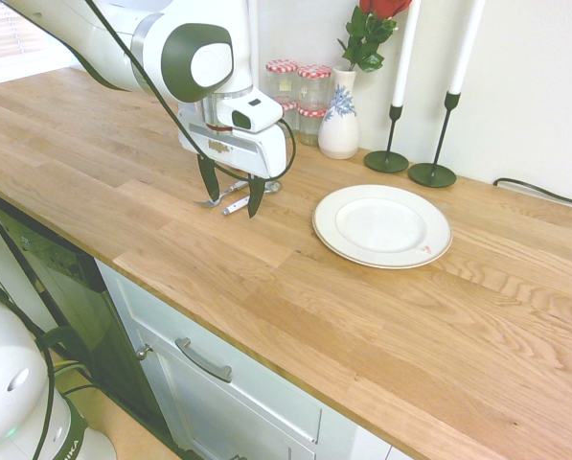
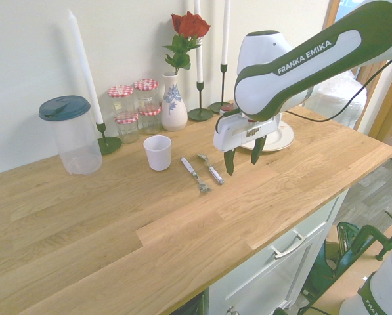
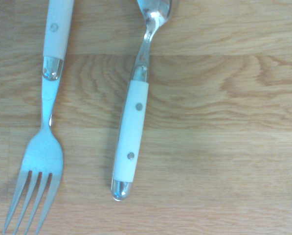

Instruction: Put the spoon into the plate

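The pincer (image 2: 243, 159) hangs open and empty just above the wooden surface (image 2: 182, 230). Just beside it, apart from its fingertips, the spoon (image 2: 211, 169) lies flat next to a fork (image 2: 194, 175). Farther back, behind the arm, sits the plate (image 1: 382, 225), well apart from the spoon.

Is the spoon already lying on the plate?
No, the spoon lies on the wooden counter beside the fork, while the plate holds nothing.
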Robot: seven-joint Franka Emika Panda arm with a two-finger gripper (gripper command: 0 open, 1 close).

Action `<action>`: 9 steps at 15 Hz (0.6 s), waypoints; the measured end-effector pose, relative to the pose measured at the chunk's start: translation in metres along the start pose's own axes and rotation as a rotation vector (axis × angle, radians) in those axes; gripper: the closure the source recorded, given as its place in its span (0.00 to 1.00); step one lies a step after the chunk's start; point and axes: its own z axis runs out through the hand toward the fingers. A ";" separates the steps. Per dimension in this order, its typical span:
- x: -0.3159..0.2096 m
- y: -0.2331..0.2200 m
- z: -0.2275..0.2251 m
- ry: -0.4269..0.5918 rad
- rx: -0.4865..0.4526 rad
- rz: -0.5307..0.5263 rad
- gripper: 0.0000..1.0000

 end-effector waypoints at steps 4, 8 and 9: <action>0.000 0.000 0.001 -0.035 0.025 0.036 0.00; -0.018 -0.021 0.005 -0.031 0.014 0.086 0.00; -0.020 -0.029 0.004 -0.025 0.008 0.089 0.00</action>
